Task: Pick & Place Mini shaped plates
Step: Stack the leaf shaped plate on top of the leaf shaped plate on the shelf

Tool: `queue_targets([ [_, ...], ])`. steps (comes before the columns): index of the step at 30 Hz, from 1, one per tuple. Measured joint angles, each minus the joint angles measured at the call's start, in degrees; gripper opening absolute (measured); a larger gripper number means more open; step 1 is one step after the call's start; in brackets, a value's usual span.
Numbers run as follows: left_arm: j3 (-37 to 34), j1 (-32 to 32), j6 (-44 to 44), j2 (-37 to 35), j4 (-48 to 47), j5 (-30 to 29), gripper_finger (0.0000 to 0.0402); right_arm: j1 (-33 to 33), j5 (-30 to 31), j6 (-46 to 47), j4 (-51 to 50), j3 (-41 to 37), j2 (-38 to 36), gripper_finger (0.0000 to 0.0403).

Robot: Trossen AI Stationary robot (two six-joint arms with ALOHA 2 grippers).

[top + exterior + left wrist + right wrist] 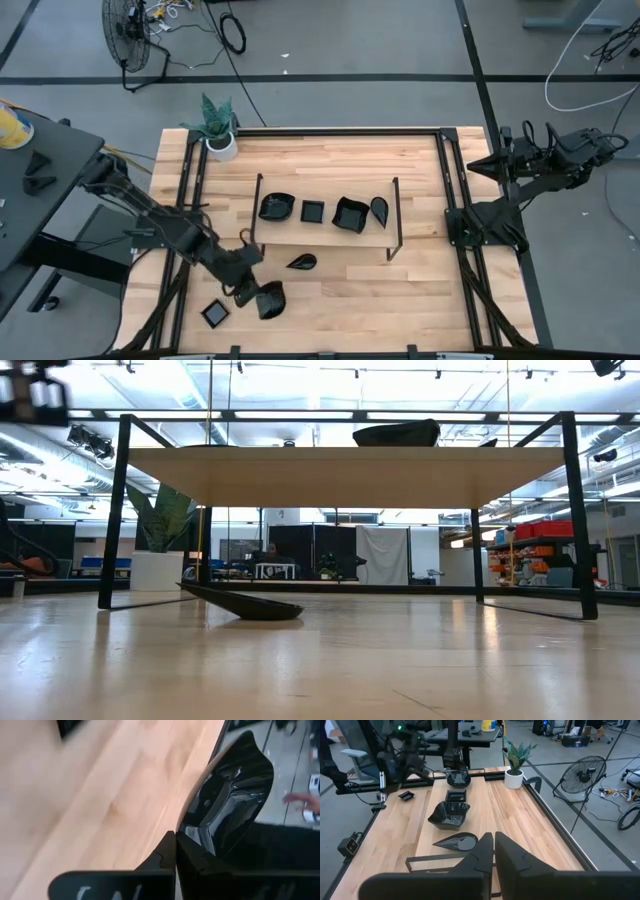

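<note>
From above, we see the left gripper (252, 290) at lower left of the frame, fingers clamped on a wavy plate (270, 299) near the table's (420, 290) front edge. A small square plate (215, 314) lies just left of it. A teardrop plate (301, 262) sits at centre, apart from the rest. On the shelf (325, 235) under the wire frame (395, 215), 4 plates line up: a wavy one (277, 207), a square (312, 211), a bigger wavy one (350, 214), a teardrop (379, 210). A potted plant (218, 128) stands at the upper left corner. The right arm waits at the right edge, its gripper (497, 162) closed on nothing.

Down low, we get the teardrop plate (245, 603) tilted on the wood at left centre, the shelf (350, 470) spanning the frame above it, a dark plate (396, 433) on top.

On the left wrist, the fingers (165, 860) are pinched tight on the glossy wavy plate's (230, 800) rim, the table edge running to the upper right. A person's hand (300, 800) shows at far right.

On the right wrist, the fingers (482, 852) are together at bottom centre; beyond them the row of 4 plates (451, 814) runs toward the plant (514, 772), and the left gripper (402, 755) is at upper left.
</note>
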Motion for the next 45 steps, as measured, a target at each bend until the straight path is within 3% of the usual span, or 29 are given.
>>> queue_targets([
  [21,24.7,23.1,30.2,-2.3,-29.9,5.1,0.0000,0.0,0.0,0.0,0.0,0.0,0.0,0.0023],
  [34,25.9,38.6,45.6,-2.1,-34.4,10.9,0.0000,0.0,0.0,0.0,0.0,0.0,0.0,0.0023],
  [45,25.9,49.2,67.2,-2.1,-34.5,12.4,0.0000,0.0,0.0,0.0,0.0,0.0,0.0,0.0023],
])
